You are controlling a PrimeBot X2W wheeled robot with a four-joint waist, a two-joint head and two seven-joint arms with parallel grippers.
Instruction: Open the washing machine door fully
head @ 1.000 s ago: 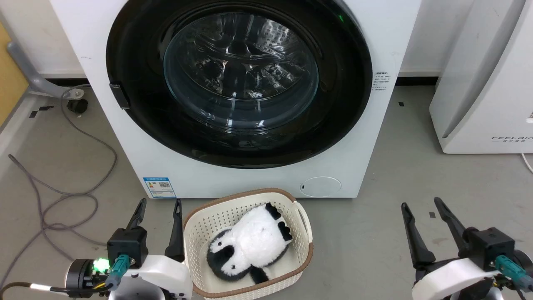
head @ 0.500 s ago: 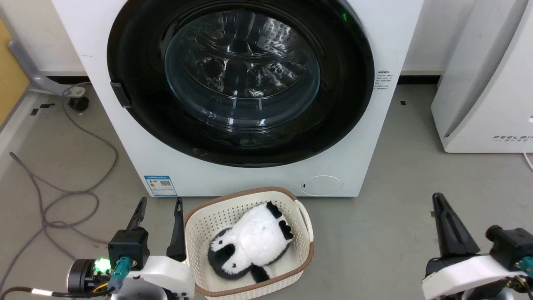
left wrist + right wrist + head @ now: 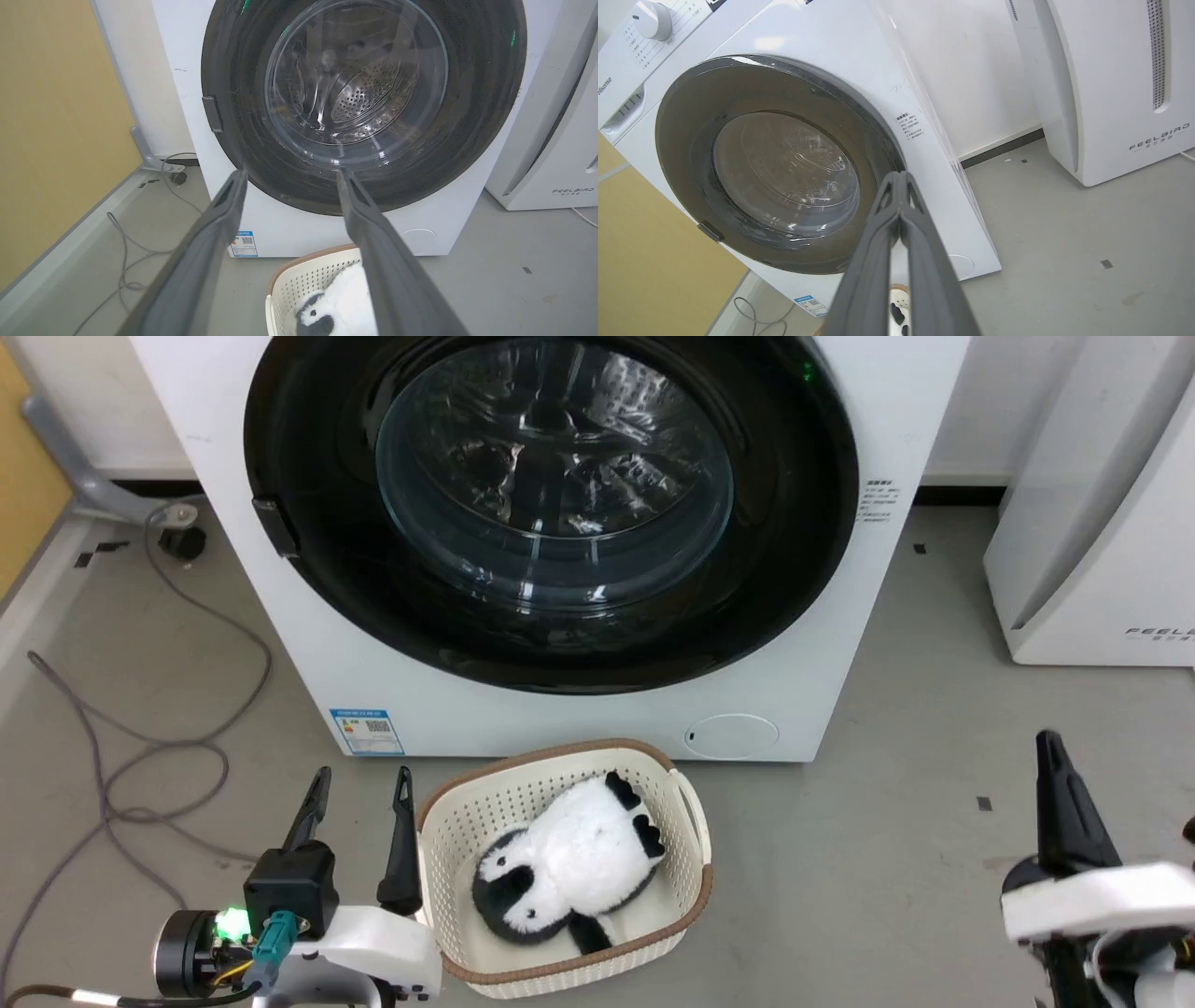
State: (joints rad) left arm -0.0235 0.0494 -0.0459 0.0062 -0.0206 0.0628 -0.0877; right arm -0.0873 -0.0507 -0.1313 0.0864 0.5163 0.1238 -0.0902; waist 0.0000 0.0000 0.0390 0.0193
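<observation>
Head view, looking down: a large round glossy black washing machine door (image 3: 551,653) with a bulging clear glass bowl sits shut, flush against the front of a big white front-loading washing machine (image 3: 597,723) straight ahead. A small black latch tab (image 3: 274,527) juts from the door's left edge. That looks like the place to hook or pinch, with the hinge probably opposite. The door is likely heavy, rigid and slick, and its glass breakable, so pulling at the tab seems safer than pressing the bowl. The left gripper (image 3: 362,782) hovers low at the left, its two dark fingers well spread, holding nothing. The right gripper (image 3: 1050,747) hangs low at the right; the right wrist view shows its fingers closed tip to tip, empty. A cream perforated plastic basket (image 3: 695,840) holding a plush panda (image 3: 569,868) stands just before the machine.
</observation>
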